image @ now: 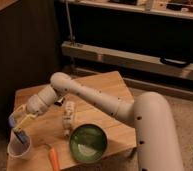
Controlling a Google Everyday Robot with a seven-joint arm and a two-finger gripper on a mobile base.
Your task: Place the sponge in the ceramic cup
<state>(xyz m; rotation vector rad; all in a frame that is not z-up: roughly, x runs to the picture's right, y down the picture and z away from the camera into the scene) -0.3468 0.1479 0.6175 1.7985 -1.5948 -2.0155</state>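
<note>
The blue sponge hangs from my gripper at the table's front left. My gripper is shut on the sponge and points mostly sideways, directly over the white ceramic cup. The sponge's lower end reaches the cup's rim. How far inside it goes I cannot tell. The cup stands upright near the front left corner of the wooden table. My white arm stretches from the lower right across the table to that spot.
A glossy green bowl sits at the table's front edge. An orange carrot-like item lies between cup and bowl. A pale bottle-like object lies on its side mid-table. Dark shelving and a metal rail stand behind.
</note>
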